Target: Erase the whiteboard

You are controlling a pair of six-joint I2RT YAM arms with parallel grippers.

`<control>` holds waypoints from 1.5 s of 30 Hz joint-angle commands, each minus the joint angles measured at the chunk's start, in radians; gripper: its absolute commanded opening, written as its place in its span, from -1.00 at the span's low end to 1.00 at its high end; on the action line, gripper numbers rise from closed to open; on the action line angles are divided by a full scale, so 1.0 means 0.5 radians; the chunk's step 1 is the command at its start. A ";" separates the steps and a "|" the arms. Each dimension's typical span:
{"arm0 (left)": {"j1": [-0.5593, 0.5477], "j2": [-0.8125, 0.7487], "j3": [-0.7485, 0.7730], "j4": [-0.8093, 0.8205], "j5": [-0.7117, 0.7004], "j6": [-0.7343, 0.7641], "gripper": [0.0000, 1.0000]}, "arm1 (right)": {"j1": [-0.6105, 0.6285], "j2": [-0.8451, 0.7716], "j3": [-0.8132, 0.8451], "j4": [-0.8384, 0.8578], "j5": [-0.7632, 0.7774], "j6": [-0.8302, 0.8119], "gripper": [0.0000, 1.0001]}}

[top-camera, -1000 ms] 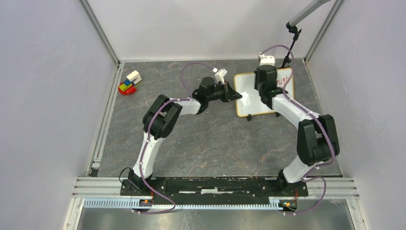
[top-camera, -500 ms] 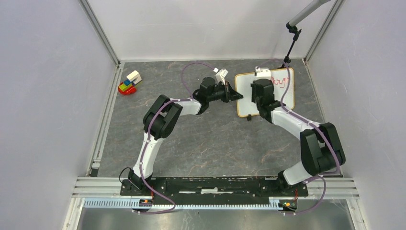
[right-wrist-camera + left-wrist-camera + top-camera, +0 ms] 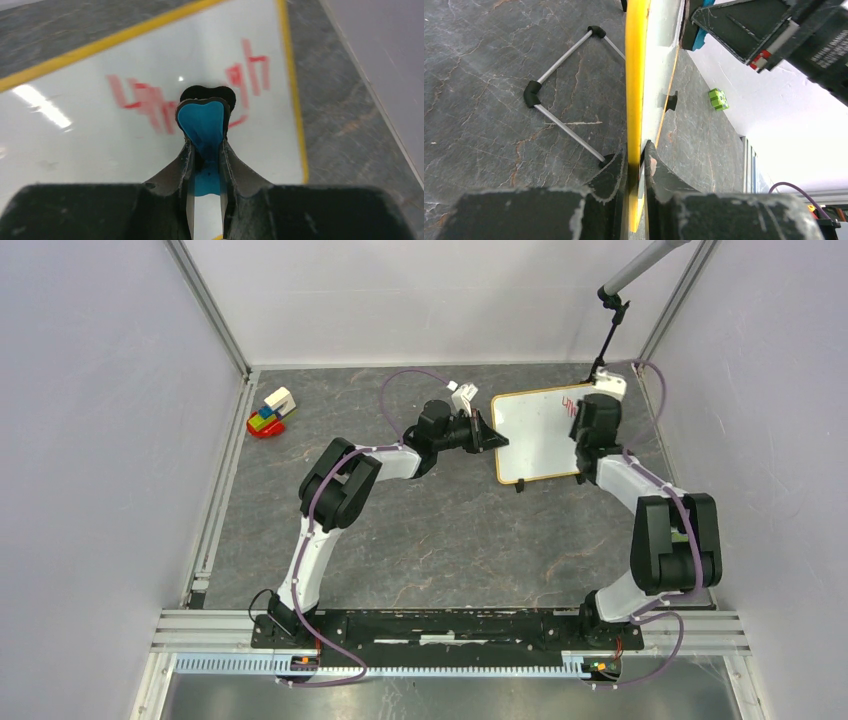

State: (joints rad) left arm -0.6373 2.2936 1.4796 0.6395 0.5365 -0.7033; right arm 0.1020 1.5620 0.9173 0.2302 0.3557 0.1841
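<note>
Now right fingers [image 3: 181, 162], gripping blue eraser [image 3: 202, 125], have slid right across whiteboard [image 3: 535, 435] onto red marks [image 3: 142, 95], seemingly part-smeared; left fingers [image 3: 611, 172] clamp its edge.

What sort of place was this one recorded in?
Probably a lab robot cell, not a home or office: blank grey walls set in an aluminium frame, a slotted mounting rail along the near edge, and a boom overhead.
</note>
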 commanded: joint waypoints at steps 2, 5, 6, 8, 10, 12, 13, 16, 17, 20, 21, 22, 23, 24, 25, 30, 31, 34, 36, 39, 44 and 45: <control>0.004 -0.010 0.019 -0.208 -0.076 0.171 -0.95 | -0.192 -0.018 -0.106 -0.013 -0.092 0.174 -0.99; 0.004 -0.007 0.021 -0.200 -0.070 0.160 -0.95 | -0.180 -0.049 -0.136 0.035 -0.223 0.168 -0.99; 0.004 -0.004 0.023 -0.199 -0.070 0.156 -0.96 | -0.137 -0.059 -0.139 0.045 -0.227 0.180 -0.99; 0.004 -0.005 0.025 -0.195 -0.065 0.154 -0.96 | -0.019 -0.073 -0.116 0.051 -0.206 0.166 -0.99; 0.004 -0.006 0.024 -0.193 -0.067 0.158 -0.95 | 0.106 -0.074 -0.061 0.082 -0.192 0.135 -0.99; 0.004 -0.006 0.022 -0.194 -0.067 0.157 -0.95 | 0.188 -0.053 0.000 0.141 -0.207 0.088 -0.99; 0.004 -0.005 0.023 -0.195 -0.066 0.156 -0.95 | 0.199 -0.035 0.038 0.182 -0.253 0.072 -0.99; 0.006 0.002 0.025 -0.201 -0.070 0.160 -0.95 | 0.144 0.074 0.186 0.152 -0.206 0.092 -0.99; 0.004 0.005 0.030 -0.203 -0.069 0.160 -0.95 | 0.105 0.112 0.242 0.108 -0.217 0.111 -1.00; 0.004 0.012 0.039 -0.207 -0.067 0.160 -0.95 | -0.035 0.174 0.271 0.064 -0.233 0.153 -1.00; 0.004 0.010 0.040 -0.207 -0.066 0.160 -0.95 | -0.073 0.174 0.242 0.076 -0.230 0.162 -1.00; 0.004 0.011 0.043 -0.208 -0.067 0.159 -0.95 | -0.122 0.167 0.195 0.089 -0.227 0.176 -1.00; 0.004 0.012 0.042 -0.208 -0.064 0.156 -0.96 | -0.164 0.159 0.149 0.103 -0.235 0.198 -1.00; 0.004 0.012 0.043 -0.208 -0.062 0.157 -0.95 | -0.191 0.148 0.089 0.122 -0.246 0.224 -1.00; 0.004 0.011 0.046 -0.208 -0.061 0.156 -0.95 | -0.270 0.140 0.032 0.142 -0.257 0.251 -1.00; 0.005 0.008 0.040 -0.208 -0.058 0.155 -0.95 | -0.330 0.104 -0.034 0.122 -0.270 0.259 -1.00; 0.004 0.008 0.041 -0.206 -0.057 0.154 -0.95 | -0.309 0.082 -0.039 0.142 -0.289 0.248 -1.00; 0.004 0.011 0.041 -0.206 -0.060 0.153 -0.95 | -0.216 0.025 0.003 0.137 -0.305 0.243 -1.00; 0.004 0.016 0.044 -0.205 -0.058 0.146 -0.95 | -0.067 0.012 0.063 0.128 -0.302 0.213 -1.00; 0.004 0.017 0.046 -0.204 -0.051 0.141 -0.95 | 0.045 0.044 0.181 0.131 -0.338 0.210 -1.00; 0.004 0.009 0.043 -0.211 -0.050 0.149 -0.95 | 0.033 0.162 0.314 0.150 -0.394 0.288 -1.00; 0.004 0.011 0.042 -0.210 -0.051 0.149 -0.95 | 0.001 0.185 0.336 0.134 -0.395 0.297 -1.00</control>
State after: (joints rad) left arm -0.6361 2.2936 1.4921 0.6159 0.5373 -0.7029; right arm 0.1261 1.6108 1.0107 0.2840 0.1955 0.3035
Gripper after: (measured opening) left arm 0.161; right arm 0.231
